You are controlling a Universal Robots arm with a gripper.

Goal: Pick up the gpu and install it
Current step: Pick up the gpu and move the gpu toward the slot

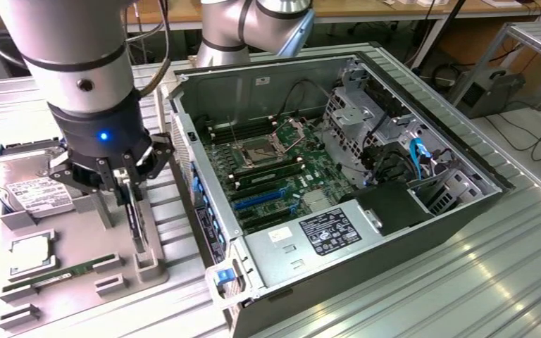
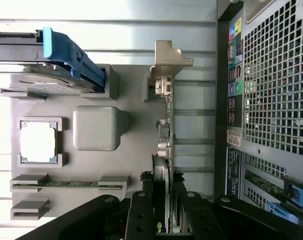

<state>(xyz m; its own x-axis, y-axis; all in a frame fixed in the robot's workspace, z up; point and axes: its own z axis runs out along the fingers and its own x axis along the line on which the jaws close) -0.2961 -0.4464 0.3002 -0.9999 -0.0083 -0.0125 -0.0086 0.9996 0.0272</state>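
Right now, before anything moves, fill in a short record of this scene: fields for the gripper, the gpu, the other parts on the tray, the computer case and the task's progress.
gripper: lowered over the top edge of the gpu
gpu: standing on edge in the gray holder tray, outside the case
other parts on tray: hard drive, CPU, RAM stick, each in its own slot
computer case: open, at the exterior view's right of the tray, motherboard exposed
progress: gpu not yet installed
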